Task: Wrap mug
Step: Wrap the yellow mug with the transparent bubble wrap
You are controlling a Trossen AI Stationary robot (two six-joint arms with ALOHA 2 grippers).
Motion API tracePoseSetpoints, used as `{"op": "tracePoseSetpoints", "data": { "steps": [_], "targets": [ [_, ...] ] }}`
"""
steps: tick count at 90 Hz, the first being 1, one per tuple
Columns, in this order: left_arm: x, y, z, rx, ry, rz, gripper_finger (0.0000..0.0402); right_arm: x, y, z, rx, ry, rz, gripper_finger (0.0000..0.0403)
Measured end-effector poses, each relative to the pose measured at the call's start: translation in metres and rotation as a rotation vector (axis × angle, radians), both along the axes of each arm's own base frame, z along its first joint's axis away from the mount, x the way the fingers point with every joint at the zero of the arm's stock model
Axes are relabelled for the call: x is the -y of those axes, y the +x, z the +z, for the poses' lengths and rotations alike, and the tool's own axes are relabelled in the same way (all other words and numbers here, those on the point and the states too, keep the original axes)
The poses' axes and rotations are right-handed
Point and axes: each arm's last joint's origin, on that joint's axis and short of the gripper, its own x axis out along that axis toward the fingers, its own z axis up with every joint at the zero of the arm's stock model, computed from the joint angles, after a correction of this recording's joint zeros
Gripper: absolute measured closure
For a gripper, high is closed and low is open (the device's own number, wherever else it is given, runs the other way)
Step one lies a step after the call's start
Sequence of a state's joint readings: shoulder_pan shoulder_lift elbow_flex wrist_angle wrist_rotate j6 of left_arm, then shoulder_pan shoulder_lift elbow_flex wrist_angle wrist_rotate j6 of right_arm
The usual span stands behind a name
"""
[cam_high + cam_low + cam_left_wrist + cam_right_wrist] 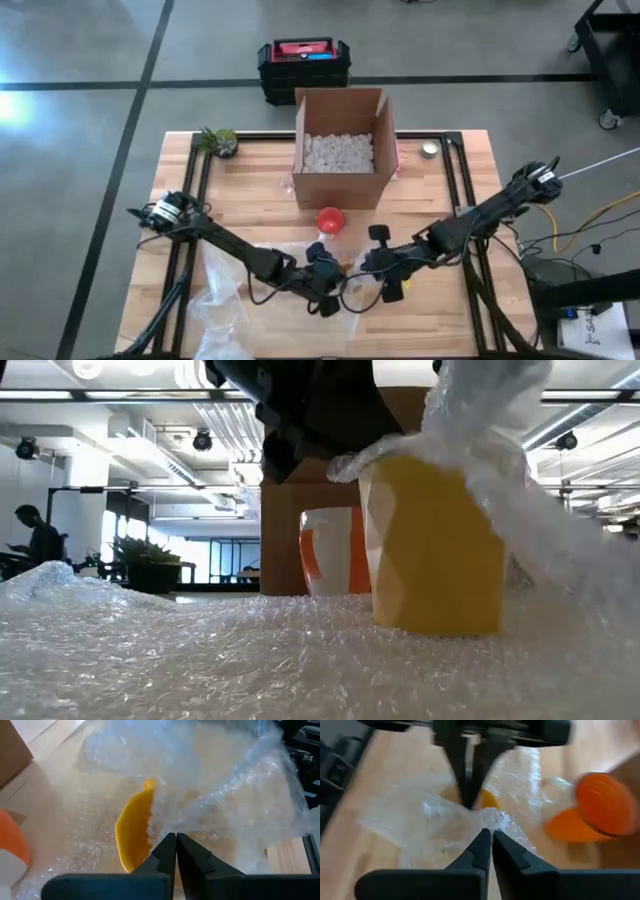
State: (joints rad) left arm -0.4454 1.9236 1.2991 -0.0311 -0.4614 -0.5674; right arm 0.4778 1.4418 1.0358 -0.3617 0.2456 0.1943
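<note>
Left pincer (176, 840) pinching bubble wrap (215, 785) | yellow mug (435, 545) half-draped

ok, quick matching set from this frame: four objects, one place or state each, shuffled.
Things:
1. yellow mug
2. orange mug
3. cardboard box
4. potted plant

Places or states:
A. far left corner of the table
B. holds white packing peanuts
C. partly draped in bubble wrap
D. bare, just in front of the box

Pairs: 1-C, 2-D, 3-B, 4-A

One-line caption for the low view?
Yellow ceramic mug draped in clear bubble wrap, orange-and-white mug behind.
</note>
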Motion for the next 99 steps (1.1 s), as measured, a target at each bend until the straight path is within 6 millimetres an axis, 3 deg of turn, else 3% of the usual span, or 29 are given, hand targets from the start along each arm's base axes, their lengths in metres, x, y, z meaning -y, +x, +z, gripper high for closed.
{"op": "tracePoseSetpoints", "data": {
  "steps": [8, 18, 27, 39, 50, 61, 76, 88, 99],
  "targets": [
    [0.0, 0.0, 0.0, -0.001, 0.001, 0.0, 0.0402, -0.001, 0.004, -0.009, 0.037, 0.019, 0.011, 0.0391],
    [0.0, 0.0, 0.0, 0.0, -0.002, 0.002, 0.0402, -0.003, 0.007, -0.008, 0.043, 0.016, 0.038, 0.0348],
    [0.0, 0.0, 0.0, 0.002, -0.003, 0.002, 0.0402, -0.002, 0.006, 0.006, -0.002, -0.036, 0.076, 0.0299],
    [0.0, 0.0, 0.0, 0.002, -0.003, 0.002, 0.0402, 0.004, -0.006, 0.041, -0.13, -0.091, 0.073, 0.0244],
    [0.0, 0.0, 0.0, 0.001, -0.003, 0.002, 0.0402, 0.011, -0.027, 0.046, -0.29, -0.126, 0.006, 0.022],
    [0.0, 0.0, 0.0, 0.001, -0.003, 0.002, 0.0402, 0.023, -0.051, 0.029, -0.349, -0.236, -0.133, 0.0223],
    [0.0, 0.0, 0.0, 0.001, -0.003, 0.002, 0.0402, 0.038, -0.069, -0.019, -0.297, -0.359, -0.264, 0.0249],
    [0.0, 0.0, 0.0, 0.001, -0.003, 0.002, 0.0402, 0.039, -0.064, -0.043, -0.168, -0.34, -0.264, 0.0281],
    [0.0, 0.0, 0.0, 0.002, -0.004, 0.002, 0.0402, 0.028, -0.05, -0.037, 0.001, -0.281, -0.166, 0.0321]
  ]
}}
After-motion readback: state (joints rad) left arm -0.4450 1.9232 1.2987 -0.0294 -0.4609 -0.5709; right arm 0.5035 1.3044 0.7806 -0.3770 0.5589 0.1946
